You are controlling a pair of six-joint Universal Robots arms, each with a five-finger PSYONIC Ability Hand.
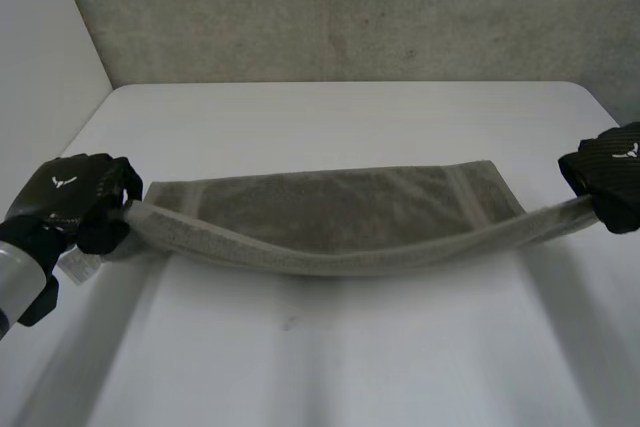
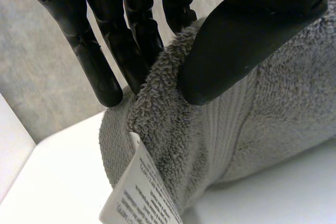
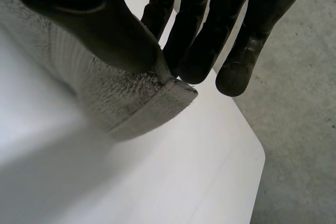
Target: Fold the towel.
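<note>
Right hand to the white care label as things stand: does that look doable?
Probably not. The right hand is pinching its own corner of the towel, and the care label hangs at the opposite corner, beside the left hand, the towel's whole length away.

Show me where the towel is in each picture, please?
Head view: the towel spans the white table, its near edge lifted between the left hand and the right hand.
Left wrist view: the towel's corner is pinched between the left hand's thumb and fingers, a white label hanging from it.
Right wrist view: the towel's other corner is pinched at the right hand's fingertips.
Shared landmark: the white table under the towel.
</note>
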